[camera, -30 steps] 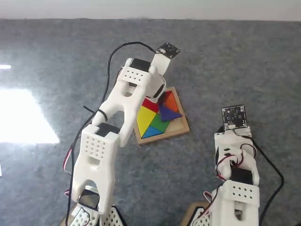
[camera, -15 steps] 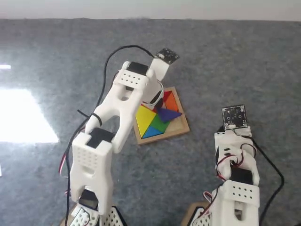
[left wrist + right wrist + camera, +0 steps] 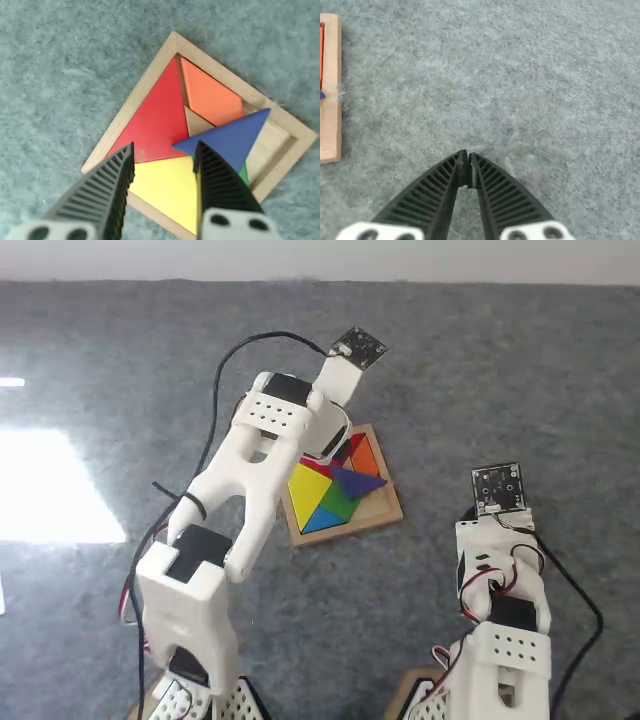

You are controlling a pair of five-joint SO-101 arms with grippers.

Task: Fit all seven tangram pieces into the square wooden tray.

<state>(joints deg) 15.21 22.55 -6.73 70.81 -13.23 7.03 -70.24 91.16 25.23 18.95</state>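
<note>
The square wooden tray point(image 3: 295, 135) lies on grey carpet and holds a red triangle point(image 3: 155, 125), an orange piece point(image 3: 210, 95), a yellow piece point(image 3: 165, 185) and a green piece point(image 3: 243, 175). A dark blue triangle point(image 3: 230, 137) lies askew on top, over a bare patch of tray floor. My left gripper point(image 3: 165, 150) hovers open above the red and yellow pieces, holding nothing. In the high view the left arm point(image 3: 290, 420) leans over the tray point(image 3: 385, 515), with the dark blue triangle point(image 3: 357, 481) and a light blue piece point(image 3: 322, 521) in sight. My right gripper point(image 3: 467, 167) is shut and empty over carpet.
The right arm point(image 3: 500, 570) stands to the right of the tray, near the table's front. One wooden tray edge point(image 3: 330, 90) appears in the right wrist view. A bright glare patch point(image 3: 45, 490) lies on the carpet at the left.
The left arm's elbow has swung left and its wrist has drawn slightly back over the tray. The dark blue triangle and the right arm have not moved.
</note>
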